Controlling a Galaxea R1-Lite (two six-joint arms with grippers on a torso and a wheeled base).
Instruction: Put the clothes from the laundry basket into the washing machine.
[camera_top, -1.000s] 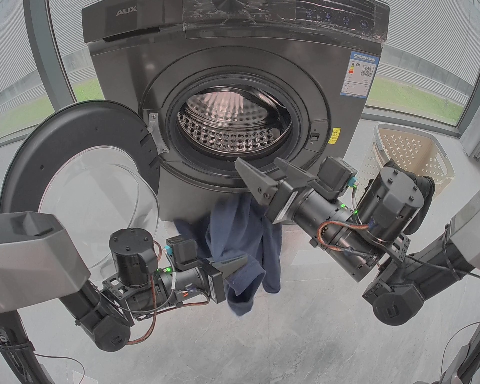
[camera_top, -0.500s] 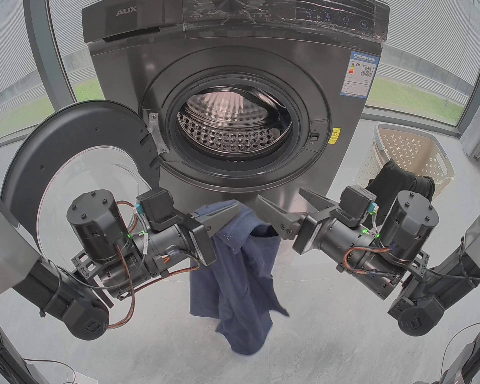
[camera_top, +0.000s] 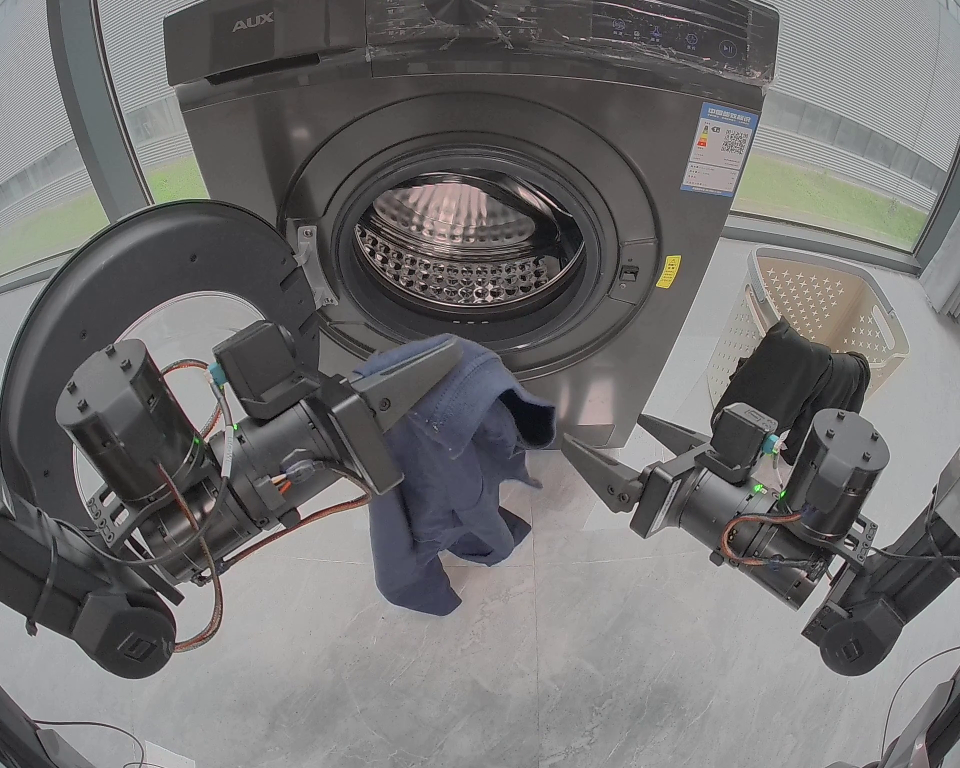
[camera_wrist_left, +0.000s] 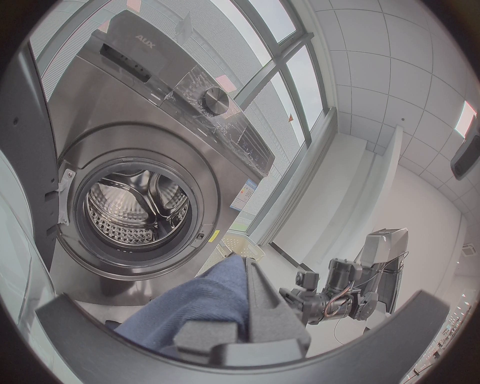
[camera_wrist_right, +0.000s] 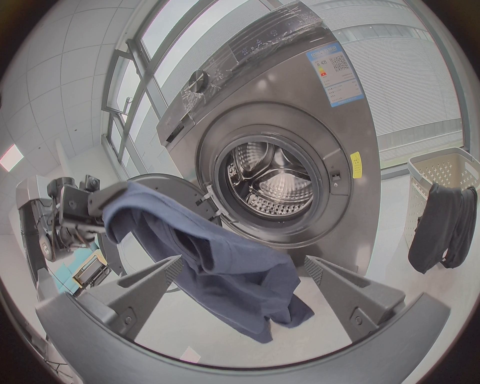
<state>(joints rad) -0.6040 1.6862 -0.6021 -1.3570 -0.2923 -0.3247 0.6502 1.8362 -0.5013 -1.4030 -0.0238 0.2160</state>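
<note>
The left gripper (camera_top: 430, 375) is clamped on a bunch of the blue shirt (camera_top: 450, 470), which hangs limp in front of the open washing machine (camera_top: 460, 245). The right gripper (camera_top: 605, 435) gapes empty alongside. Beyond, dark clothes (camera_top: 790, 375) drape the laundry basket (camera_top: 870, 310); they look light and floppy, best pinched mid-fold.

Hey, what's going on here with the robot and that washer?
The left gripper is shut on a blue garment, holding it up before the washing machine, just below the open drum, with most of the cloth hanging toward the floor. The right gripper is open and empty, lower on the right. A dark garment hangs over the rim of the laundry basket beside the machine.
</note>
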